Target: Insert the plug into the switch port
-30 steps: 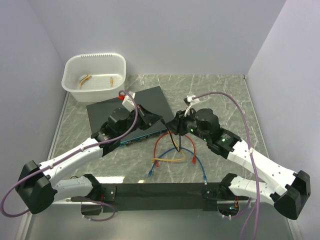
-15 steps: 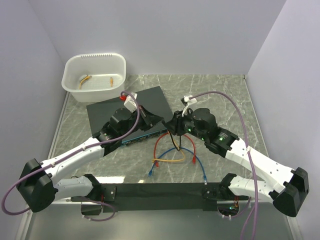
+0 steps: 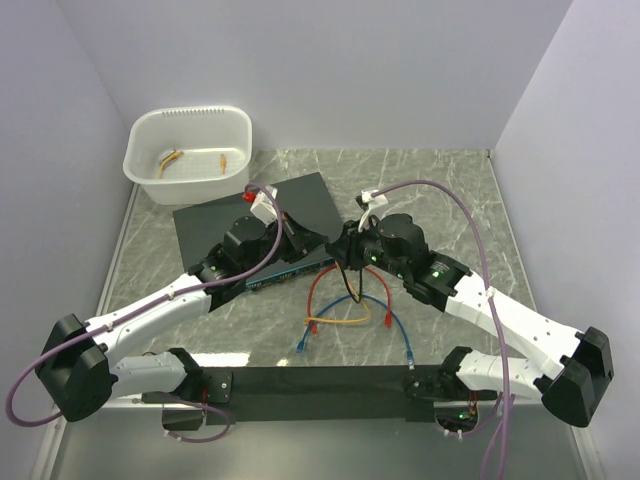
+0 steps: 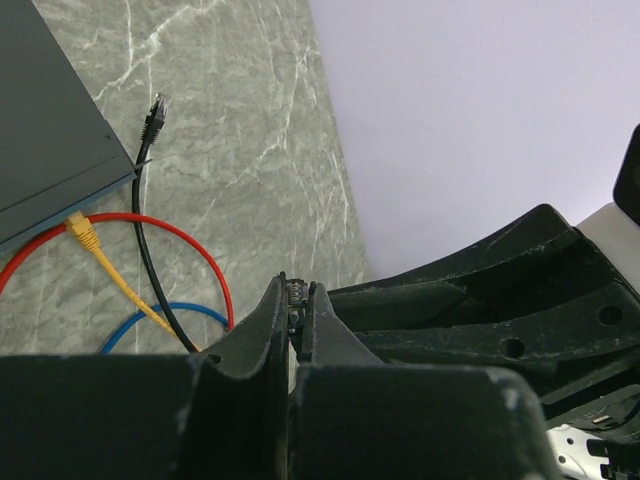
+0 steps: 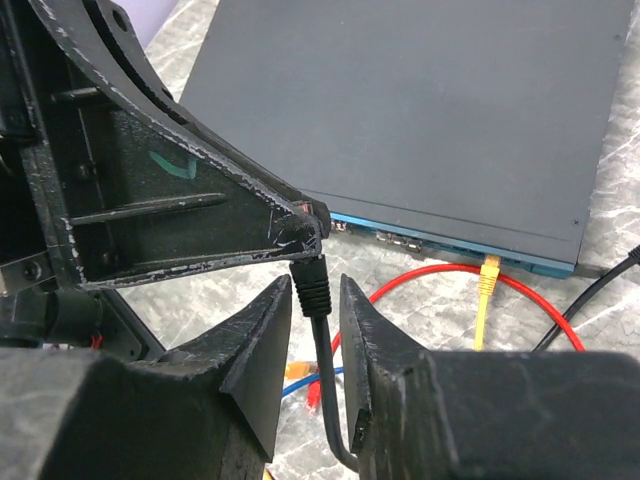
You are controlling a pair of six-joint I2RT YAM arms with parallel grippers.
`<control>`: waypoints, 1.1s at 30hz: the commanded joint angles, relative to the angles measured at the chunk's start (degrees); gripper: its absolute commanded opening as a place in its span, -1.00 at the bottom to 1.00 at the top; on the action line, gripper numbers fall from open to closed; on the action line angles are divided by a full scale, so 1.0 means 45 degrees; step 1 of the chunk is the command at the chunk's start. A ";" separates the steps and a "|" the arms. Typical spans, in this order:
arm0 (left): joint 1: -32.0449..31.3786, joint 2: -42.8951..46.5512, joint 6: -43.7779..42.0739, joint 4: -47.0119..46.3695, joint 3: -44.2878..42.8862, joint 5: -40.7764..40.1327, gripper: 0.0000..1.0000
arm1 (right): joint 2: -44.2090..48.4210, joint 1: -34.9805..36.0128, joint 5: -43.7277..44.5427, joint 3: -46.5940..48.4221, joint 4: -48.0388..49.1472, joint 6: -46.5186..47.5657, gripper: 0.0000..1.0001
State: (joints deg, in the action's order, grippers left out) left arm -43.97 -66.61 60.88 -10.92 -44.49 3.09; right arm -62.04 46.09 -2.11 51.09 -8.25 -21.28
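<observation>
left claw (image 5: 311,222) is clamped on the plug (image 5: 312,272), right claw (image 5: 314,292) sits apart around it, switch port (image 5: 400,238) just beyond. white tub (image 3: 189,112) holds orange cables (image 3: 170,158).

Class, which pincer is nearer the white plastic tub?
Left. The left pincer reaches over the flat black box beside the white plastic tub; the right pincer meets it from the far side, farther off.

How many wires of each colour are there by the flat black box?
Red wire: 1
Yellow wire: 1
Blue wire: 1
Black wire: 1
Total: 4
</observation>
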 commanded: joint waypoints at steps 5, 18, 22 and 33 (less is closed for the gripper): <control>-0.0054 0.0056 -0.0228 -0.0328 -0.0426 -0.0219 -0.99 | -0.0022 0.0169 0.0352 0.0541 0.0154 0.0119 -0.41; -0.0054 0.0192 -0.0190 -0.0289 -0.0367 -0.0394 -0.99 | -0.0178 0.0208 0.0195 0.0443 0.0212 -0.0057 -0.56; -0.0054 0.0212 -0.0170 -0.0328 -0.0367 -0.0414 -0.99 | -0.0256 0.0228 0.0312 0.0502 0.0076 -0.0018 -0.55; -0.0054 0.0271 -0.0170 -0.0269 -0.0348 -0.0492 -0.99 | -0.0256 0.0267 0.0449 0.0541 0.0037 -0.0057 -0.50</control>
State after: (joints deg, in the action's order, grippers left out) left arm -43.99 -66.59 60.88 -10.26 -44.49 2.07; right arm -62.94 46.76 -1.34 51.11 -8.21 -21.39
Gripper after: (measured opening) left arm 0.047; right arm 0.257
